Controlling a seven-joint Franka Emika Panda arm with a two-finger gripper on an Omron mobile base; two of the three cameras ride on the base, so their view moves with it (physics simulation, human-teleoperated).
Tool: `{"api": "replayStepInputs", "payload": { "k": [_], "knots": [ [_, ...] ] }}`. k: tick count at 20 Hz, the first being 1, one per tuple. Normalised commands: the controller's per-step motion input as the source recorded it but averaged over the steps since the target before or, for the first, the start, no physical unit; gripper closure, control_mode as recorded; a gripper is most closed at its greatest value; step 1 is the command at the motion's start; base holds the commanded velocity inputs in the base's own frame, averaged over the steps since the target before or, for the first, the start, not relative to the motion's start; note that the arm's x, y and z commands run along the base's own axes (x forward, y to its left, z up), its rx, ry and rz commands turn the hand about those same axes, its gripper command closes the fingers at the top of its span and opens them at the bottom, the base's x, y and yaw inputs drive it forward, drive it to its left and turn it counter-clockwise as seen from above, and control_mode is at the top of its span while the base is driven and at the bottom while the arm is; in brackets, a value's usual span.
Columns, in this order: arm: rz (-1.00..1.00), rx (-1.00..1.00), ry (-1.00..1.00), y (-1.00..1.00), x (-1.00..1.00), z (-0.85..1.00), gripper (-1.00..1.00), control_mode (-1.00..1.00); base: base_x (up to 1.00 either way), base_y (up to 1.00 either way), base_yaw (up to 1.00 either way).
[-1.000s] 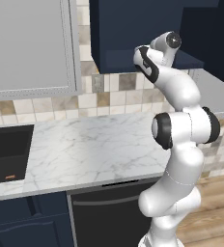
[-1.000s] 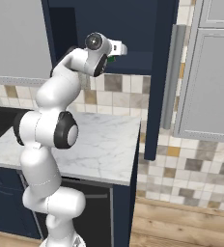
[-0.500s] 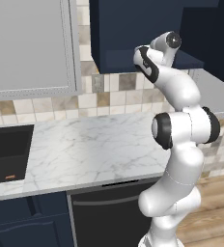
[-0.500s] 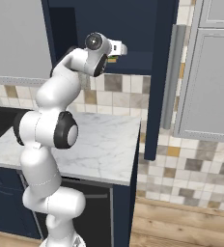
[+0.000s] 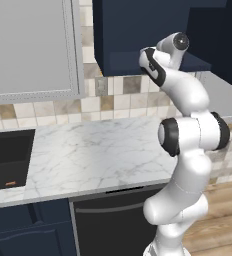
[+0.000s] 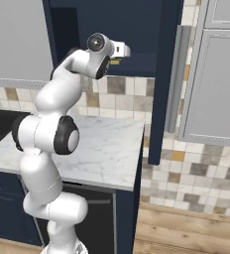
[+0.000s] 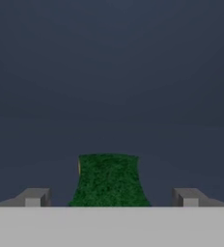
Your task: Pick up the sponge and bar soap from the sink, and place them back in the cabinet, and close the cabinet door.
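Two finger tips stand wide apart at the gripper [image 7: 109, 198], with the sponge [image 7: 108, 179] lying green face up between them on the navy floor of the cabinet [image 7: 114, 87] — neither tip touches it. One small orange piece — the bar soap [image 5: 10, 184] — lies in the black sink [image 5: 8, 160], well apart from the arm; the cabinet door [image 6: 162, 74] stands open.

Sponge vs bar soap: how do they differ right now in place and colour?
The sponge lies on the navy cabinet floor between the open jaws, touched by neither; the bar soap lies down in the black sink. The sponge shows a green face with a yellow edge; the soap is orange. The sponge is in the cabinet; the soap is not yet picked up. Both lie flat.
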Motion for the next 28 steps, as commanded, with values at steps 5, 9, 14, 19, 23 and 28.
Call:
{"api": "replayStepInputs", "payload": {
  "k": [5, 9, 14, 19, 23, 28],
  "knots": [
    [0.0, 0.0, 0.0, 0.0, -0.23, 0.0, -1.0, -1.0, 0.0, 0.0, 0.0],
    [0.0, 0.0, -0.01, 0.0, -0.3, 0.0, -1.0, -1.0, 0.0, 0.0, 0.0],
    [0.0, 0.0, 0.0, 0.0, -0.45, 0.0, -1.0, -1.0, 0.0, 0.0, 0.0],
    [0.0, 0.0, 0.0, 0.0, -0.67, 0.0, -1.0, -1.0, 0.0, 0.0, 0.0],
    [0.0, 0.0, 0.0, 0.03, -0.75, 0.0, -1.0, -1.0, 0.0, 0.0, 0.0],
    [0.0, 0.0, 0.02, 0.07, -0.83, 0.0, -1.0, -1.0, 0.0, 0.0, 0.0]
  ]
}}
